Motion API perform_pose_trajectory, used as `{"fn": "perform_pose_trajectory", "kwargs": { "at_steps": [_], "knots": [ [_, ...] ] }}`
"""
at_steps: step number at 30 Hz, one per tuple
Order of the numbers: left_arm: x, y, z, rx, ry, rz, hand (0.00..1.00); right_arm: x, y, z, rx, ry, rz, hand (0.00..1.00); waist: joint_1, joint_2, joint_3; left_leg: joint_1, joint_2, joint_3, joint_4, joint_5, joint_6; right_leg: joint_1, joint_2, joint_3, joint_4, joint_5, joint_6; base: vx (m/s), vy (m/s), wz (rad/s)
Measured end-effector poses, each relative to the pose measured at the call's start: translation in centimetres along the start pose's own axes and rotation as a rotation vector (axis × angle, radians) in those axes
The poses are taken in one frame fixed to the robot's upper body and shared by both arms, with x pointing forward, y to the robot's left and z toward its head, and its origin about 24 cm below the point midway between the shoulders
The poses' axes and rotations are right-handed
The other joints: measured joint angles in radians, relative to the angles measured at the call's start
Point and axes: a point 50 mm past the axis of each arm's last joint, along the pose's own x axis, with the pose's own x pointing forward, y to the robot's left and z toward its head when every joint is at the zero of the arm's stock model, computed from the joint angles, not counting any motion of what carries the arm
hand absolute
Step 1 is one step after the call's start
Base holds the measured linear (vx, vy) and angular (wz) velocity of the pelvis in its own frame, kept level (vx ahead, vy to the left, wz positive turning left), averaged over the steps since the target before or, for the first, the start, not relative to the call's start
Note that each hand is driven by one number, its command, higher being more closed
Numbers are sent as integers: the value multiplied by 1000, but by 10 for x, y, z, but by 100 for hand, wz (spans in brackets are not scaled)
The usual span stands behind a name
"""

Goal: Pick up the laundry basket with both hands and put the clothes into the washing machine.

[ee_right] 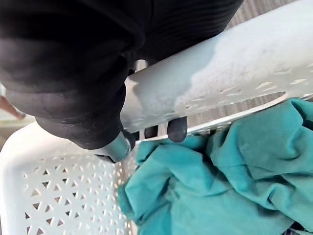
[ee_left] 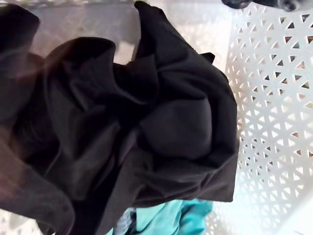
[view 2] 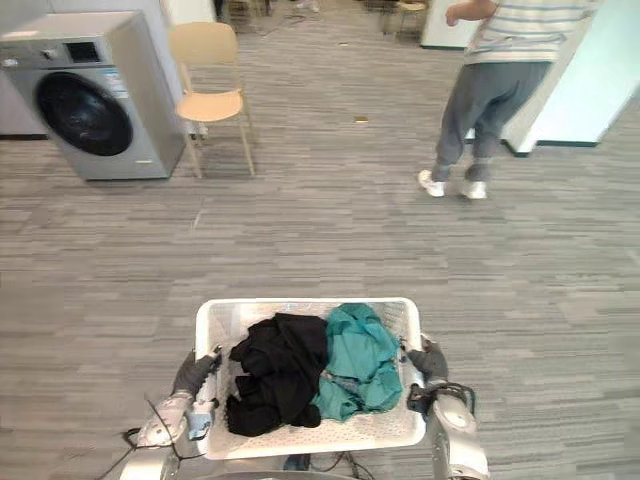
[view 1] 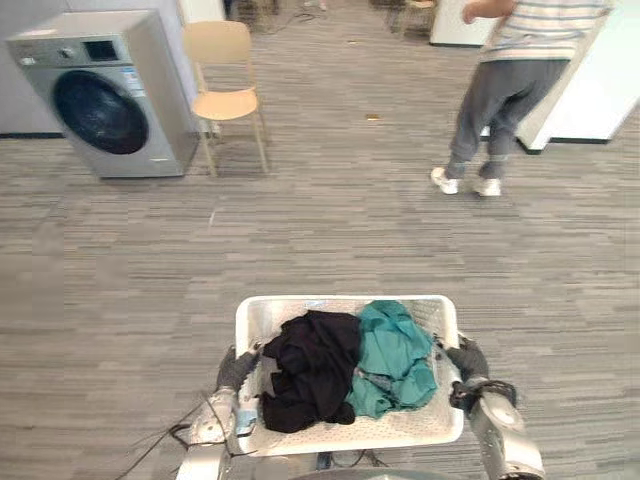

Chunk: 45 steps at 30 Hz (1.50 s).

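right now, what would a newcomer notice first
The white laundry basket is close in front, a black garment and a teal garment inside, the left hand and right hand at its sides. Far ahead on the left stands the washing machine; a person stands at the upper right.

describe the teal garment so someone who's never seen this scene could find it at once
Look for the white laundry basket close in front of the robot. Two crumpled garments lie inside it, side by side. The teal garment fills the robot's right half; its blue-green colour sets it apart from the black garment on its left.
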Motion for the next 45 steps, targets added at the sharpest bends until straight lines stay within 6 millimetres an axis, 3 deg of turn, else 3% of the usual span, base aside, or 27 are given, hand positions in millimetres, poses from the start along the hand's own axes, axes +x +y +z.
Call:
{"fn": "perform_pose_trajectory", "kwargs": {
  "at_steps": [2,4,5,6,9,10,11,12,13,14,15,16,17,18,19,20,24,26,27,32,37,41,43,45],
  "knots": [
    [-1,-2,0,9,-2,-12,100,-4,-3,-4,22,5,-17,100,-15,4,1,62,-15,-6,-22,-9,21,-63,-1,-9,136,64,26,420,170,22],
    [0,-4,3,10,-14,-20,100,-8,-5,-1,23,-9,-25,100,-34,28,-5,144,-14,-45,-76,-14,24,-132,-39,-73,128,47,4,444,162,20],
    [0,-5,6,10,-23,-21,100,-8,-5,1,24,-19,-26,100,-36,32,-5,163,-13,-55,-96,-13,24,-143,-51,-93,88,28,-27,381,134,34],
    [2,-5,8,10,-32,-21,100,-9,-5,3,23,-32,-25,100,-34,36,-7,206,-8,-77,-135,-11,21,-141,-60,-122,-45,-20,-91,295,96,23],
    [6,-7,15,9,-58,-25,100,-11,-5,9,30,-66,-31,100,-35,35,-17,263,-5,-131,-179,-12,19,-138,-33,-125,-347,-70,-121,385,50,46],
    [6,-6,16,8,-60,-24,100,-11,-4,9,32,-68,-32,100,-34,33,-29,277,-8,-144,-189,-20,6,-127,-8,-115,-501,-17,-150,329,-1,49],
    [7,-6,16,9,-60,-22,100,-11,-4,7,37,-66,-35,100,-33,17,-37,303,-23,-161,-198,-27,-8,-121,7,-122,-612,89,-163,341,-16,46],
    [7,-6,16,8,-58,-20,100,-11,-4,6,38,-63,-36,100,-33,11,-42,313,-31,-165,-198,-31,-16,-120,16,-128,-639,124,-174,377,-29,44],
    [6,-12,8,-14,-27,-26,100,-12,-10,5,20,-51,-46,100,-37,52,-68,320,-19,-196,-182,-35,-31,-90,22,-150,-678,134,-180,405,7,30],
    [4,-13,6,-24,-18,-26,100,-12,-12,6,4,-49,-43,100,-33,71,-83,311,-24,-206,-154,-25,-52,-52,11,-157,-739,152,-191,490,89,31],
    [4,-12,6,-31,-25,-17,100,-10,-11,10,4,-61,-38,100,-28,60,-81,260,-28,-220,-80,-51,-83,-6,-15,-152,-811,171,-187,383,109,22],
    [5,-11,8,-28,-39,-17,100,-8,-10,12,10,-67,-35,100,-32,53,-82,238,-21,-218,-67,-66,-61,3,-28,-154,-830,173,-187,317,75,37],
    [8,-10,13,-21,-62,-17,100,-3,-8,14,24,-75,-32,100,-34,32,-75,203,11,-228,-78,-81,-79,10,-51,-163,-837,173,-186,236,17,46],
    [11,-10,15,-14,-67,-23,100,0,-8,14,29,-76,-33,100,-32,18,-67,185,49,-247,-145,-88,-128,23,-64,-168,-844,172,-186,218,26,42],
    [12,-10,14,-13,-61,-22,100,0,-8,15,30,-75,-32,100,-31,18,-67,189,82,-256,-222,-60,-157,31,-65,-172,-849,171,-184,205,92,20],
    [12,-9,7,-13,-38,-17,100,1,-5,8,40,-49,-28,100,-21,13,-76,233,103,-212,-291,20,-131,48,-70,-169,-857,175,-165,193,122,-2],
    [8,-1,-1,6,-8,-4,100,-4,-4,-3,65,-17,-38,100,-13,-18,-89,245,74,-211,-279,25,-124,78,-92,-165,-904,212,-129,159,149,-8],
    [8,-2,-2,7,-5,-8,100,-5,-5,-5,64,-12,-41,100,-16,-14,-88,249,59,-211,-258,25,-124,89,-103,-164,-907,219,-132,109,119,-18],
    [8,-10,-25,24,96,-43,100,-9,-18,-32,61,106,-83,100,-66,6,-80,198,76,-351,-328,50,-111,56,-13,-89,-987,243,-170,24,26,-4],
    [8,-9,-25,25,97,-43,100,-9,-18,-33,60,108,-85,100,-69,6,-80,204,77,-346,-327,50,-111,53,-13,-86,-987,243,-170,0,0,-1],
    [6,-6,-38,44,153,-45,100,-11,-23,-49,70,182,-91,100,-85,15,-74,208,80,-324,-355,63,-104,51,-17,-83,-989,243,-168,2,6,-9],
    [14,-8,-35,33,150,-54,100,-4,-22,-49,86,188,-67,100,-87,19,-57,192,76,-349,-356,77,-108,38,-17,-108,-979,235,-168,16,-2,21],
    [17,-11,-30,23,136,-63,100,0,-24,-43,77,168,-56,100,-83,32,-23,177,73,-385,-311,36,-132,30,-7,-130,-923,195,-173,20,-39,44],
    [18,-10,-27,-21,120,-52,100,9,-21,-30,28,140,-17,100,-52,50,31,153,92,-369,-156,-25,-199,31,28,-171,-788,99,-227,33,-75,44]
  ]
}}
